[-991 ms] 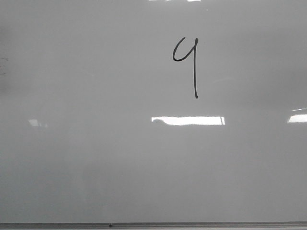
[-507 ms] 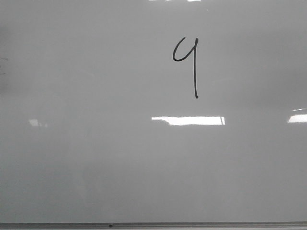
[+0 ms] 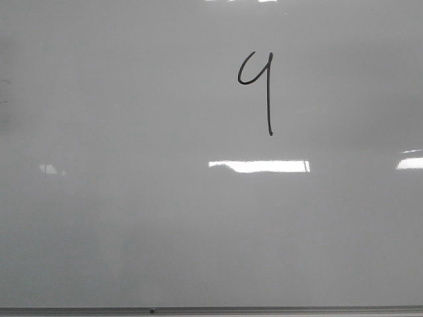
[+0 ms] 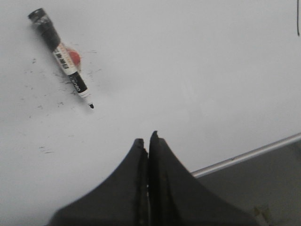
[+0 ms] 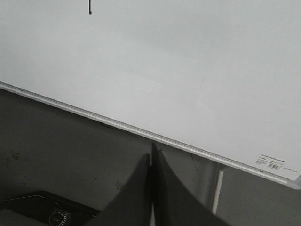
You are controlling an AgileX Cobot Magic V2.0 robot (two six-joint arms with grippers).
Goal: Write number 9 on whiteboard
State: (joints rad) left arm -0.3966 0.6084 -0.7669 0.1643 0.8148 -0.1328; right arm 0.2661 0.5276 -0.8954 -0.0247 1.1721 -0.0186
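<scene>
The number 9 (image 3: 256, 89) is on the whiteboard (image 3: 132, 218) already: open-topped loop w/ a long straight tail, black, small vs the board. So the writing step looks done; what's in hand is wrap-up/retreat, as I judge it.

Left gripper (image 4: 148, 137): fingers pressed together, nothing between them. The marker (image 4: 62, 57) lies flat on the board, well ahead of the tips and off to one side, uncapped, tip pointing back toward the gripper, not touching it. An orange blob shows under it; can't tell what. Small black specks around it.

Right gripper (image 5: 151, 155): also closed, empty, hanging off the board past its frame edge; the 9's tail end (image 5: 90, 9) is far ahead of it.

Next: prob. nothing more to draw. If the loop needs closing, left must open, reach fwd to the marker and grip its barrel.
</scene>
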